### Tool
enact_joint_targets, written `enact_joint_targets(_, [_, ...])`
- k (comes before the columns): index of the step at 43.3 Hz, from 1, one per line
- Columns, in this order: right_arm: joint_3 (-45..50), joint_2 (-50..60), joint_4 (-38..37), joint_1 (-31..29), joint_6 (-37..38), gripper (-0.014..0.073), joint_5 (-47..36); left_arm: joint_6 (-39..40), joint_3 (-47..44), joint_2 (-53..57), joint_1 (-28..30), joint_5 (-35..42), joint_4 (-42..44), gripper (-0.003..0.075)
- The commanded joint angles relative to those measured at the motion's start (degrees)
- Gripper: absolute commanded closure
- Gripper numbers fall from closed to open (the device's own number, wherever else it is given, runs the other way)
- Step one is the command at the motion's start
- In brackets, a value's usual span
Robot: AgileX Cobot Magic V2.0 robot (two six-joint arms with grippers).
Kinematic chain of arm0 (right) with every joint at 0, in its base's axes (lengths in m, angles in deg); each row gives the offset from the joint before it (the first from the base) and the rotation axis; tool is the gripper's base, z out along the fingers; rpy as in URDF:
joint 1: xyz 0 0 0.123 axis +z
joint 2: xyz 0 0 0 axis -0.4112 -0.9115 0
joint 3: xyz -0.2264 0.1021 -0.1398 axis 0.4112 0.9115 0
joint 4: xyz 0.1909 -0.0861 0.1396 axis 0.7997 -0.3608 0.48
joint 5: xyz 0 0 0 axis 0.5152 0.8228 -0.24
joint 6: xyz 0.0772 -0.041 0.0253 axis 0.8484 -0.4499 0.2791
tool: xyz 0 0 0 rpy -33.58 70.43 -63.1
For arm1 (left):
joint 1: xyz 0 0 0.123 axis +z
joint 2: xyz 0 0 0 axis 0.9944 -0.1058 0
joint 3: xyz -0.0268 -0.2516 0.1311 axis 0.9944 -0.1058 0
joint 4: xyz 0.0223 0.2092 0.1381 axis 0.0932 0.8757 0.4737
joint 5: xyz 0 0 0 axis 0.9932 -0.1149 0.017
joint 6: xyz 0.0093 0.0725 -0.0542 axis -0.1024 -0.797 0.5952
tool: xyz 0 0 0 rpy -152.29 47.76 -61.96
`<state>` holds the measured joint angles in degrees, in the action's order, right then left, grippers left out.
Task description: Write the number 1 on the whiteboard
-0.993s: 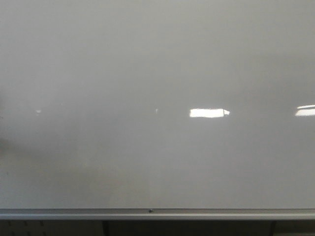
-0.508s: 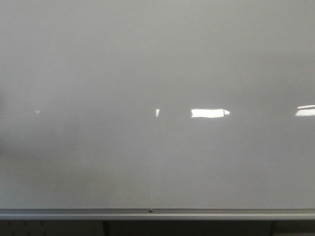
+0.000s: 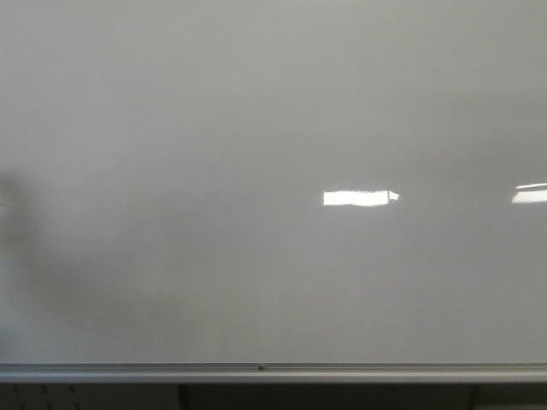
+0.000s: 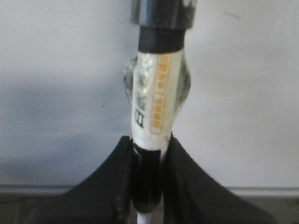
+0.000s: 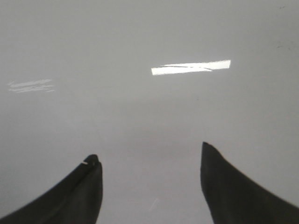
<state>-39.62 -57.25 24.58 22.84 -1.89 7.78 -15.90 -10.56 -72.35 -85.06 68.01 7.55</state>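
Observation:
The whiteboard [image 3: 273,128] is a glossy pale grey surface that fills the front view. The number 1 is out of view. Neither gripper appears in the front view; only a dim shadow [image 3: 17,213] lies at the board's left edge. In the left wrist view my left gripper [image 4: 147,140] is shut on a white marker [image 4: 156,102] with a black band and orange print. The marker is upright in front of the whiteboard [image 4: 56,70], and its far end is cut off by the frame. My right gripper [image 5: 149,156] is open with nothing between its fingers, facing the whiteboard [image 5: 140,116].
A silver rail [image 3: 273,371] runs along the board's bottom edge, with dark space under it. Bright rectangular light reflections [image 3: 359,197] sit right of centre and at the right edge [image 3: 530,194]. The rail [image 4: 37,189] also shows behind the left fingers.
The small bright glint left of the main reflection has gone. A dark shadow has spread in from the board's left edge. No mark has appeared on the board.

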Motion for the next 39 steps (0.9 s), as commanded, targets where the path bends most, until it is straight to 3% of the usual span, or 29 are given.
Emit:
enact_joint_targets(1, [-2.1, -1.4, 0.3, -0.3, -0.1, 0.0109, -4.0, 1.3, 5.2, 5.4, -3.6, -11.2, -0.1, 0.0740])
enact_joint_targets(6, [-2.1, -2.6, 0.3, -0.3, -0.1, 0.0109, -2.6, -0.1, 10.2, 7.5, -8.3, -24.4, -0.6, 0.0740])
enact_joint_targets(10, [-2.3, -4.2, 0.9, -0.3, -0.1, 0.0109, -1.2, -7.6, 13.9, 7.8, -12.0, -33.6, -4.6, 0.0738])
enact_joint_targets(18, [-6.9, -10.3, 3.1, -0.2, -0.9, 0.0109, 5.4, -34.9, 19.0, 7.8, -15.8, -47.0, -29.4, 0.0738])
enact_joint_targets(23, [-10.8, -15.0, 6.5, 0.0, -4.1, 0.0109, 10.4, -44.9, 21.0, 7.8, -16.0, -54.5, -40.0, 0.0740])
enact_joint_targets(32, [-18.2, -25.0, 23.2, 2.8, -19.8, 0.0109, 22.2, -58.4, 23.0, 7.8, -18.6, -66.0, -47.3, 0.0740])
enact_joint_targets(39, [-23.2, -33.2, 38.9, 3.4, -33.0, 0.0109, 33.9, -64.3, 23.5, 7.8, -23.2, -70.5, -50.6, 0.0740])
